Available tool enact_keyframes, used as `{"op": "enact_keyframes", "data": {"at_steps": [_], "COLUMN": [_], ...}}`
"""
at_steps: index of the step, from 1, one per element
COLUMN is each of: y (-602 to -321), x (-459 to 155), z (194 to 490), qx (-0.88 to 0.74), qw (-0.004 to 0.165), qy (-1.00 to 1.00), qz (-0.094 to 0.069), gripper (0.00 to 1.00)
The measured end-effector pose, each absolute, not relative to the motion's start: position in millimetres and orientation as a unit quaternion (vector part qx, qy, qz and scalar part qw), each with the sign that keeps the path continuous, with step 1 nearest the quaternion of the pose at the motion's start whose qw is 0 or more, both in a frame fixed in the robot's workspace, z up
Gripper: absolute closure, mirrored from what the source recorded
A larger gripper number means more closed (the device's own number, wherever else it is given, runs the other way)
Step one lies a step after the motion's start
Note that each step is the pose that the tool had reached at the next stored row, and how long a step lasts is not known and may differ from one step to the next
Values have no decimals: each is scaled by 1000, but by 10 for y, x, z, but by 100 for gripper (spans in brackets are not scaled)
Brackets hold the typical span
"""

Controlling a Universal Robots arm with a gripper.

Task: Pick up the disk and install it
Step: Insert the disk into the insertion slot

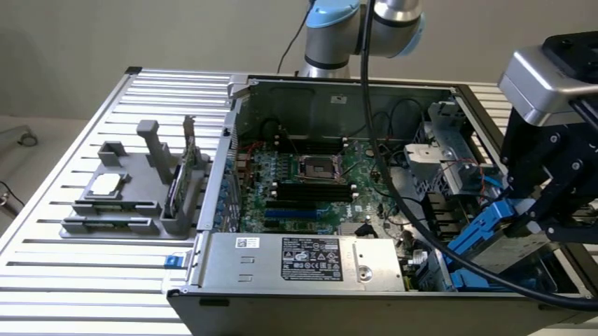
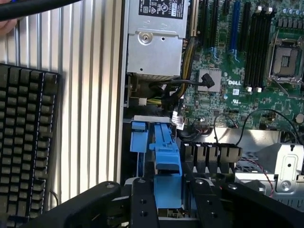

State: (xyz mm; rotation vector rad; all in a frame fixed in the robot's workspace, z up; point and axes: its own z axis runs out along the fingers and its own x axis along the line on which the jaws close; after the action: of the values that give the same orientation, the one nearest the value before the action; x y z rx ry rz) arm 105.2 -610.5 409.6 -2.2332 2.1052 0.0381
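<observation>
Hand: I see the gripper low over the open computer case, at the case's corner nearest the camera on the exterior view's right. The blue end of the carrier sits inside it. It is clamped.
Disk: the disk is in that same corner. It is tilted, with its blue carrier edge facing up toward the gripper.
Neighbour: the grey power box with the black-and-white sticker lies along the case's near edge, just beside the disk.
Board: I see the motherboard on the case floor, well apart from the disk.
Cable: a black cable hangs across the case.
Table: the case stands on a slotted table. A grey fixture is near the table's edge on the exterior view's left.
Keyboard: a black keyboard lies on the table beside the case.
</observation>
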Motion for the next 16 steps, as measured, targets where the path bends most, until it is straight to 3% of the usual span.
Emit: {"op": "enact_keyframes", "data": {"at_steps": [10, 16], "y": [-6127, -6140], "x": [1018, 966], "z": [4098, 4098], "qx": [-733, -738], "qw": [68, 73], "qy": [677, 671], "qz": [21, 23], "gripper": [68, 68]}}
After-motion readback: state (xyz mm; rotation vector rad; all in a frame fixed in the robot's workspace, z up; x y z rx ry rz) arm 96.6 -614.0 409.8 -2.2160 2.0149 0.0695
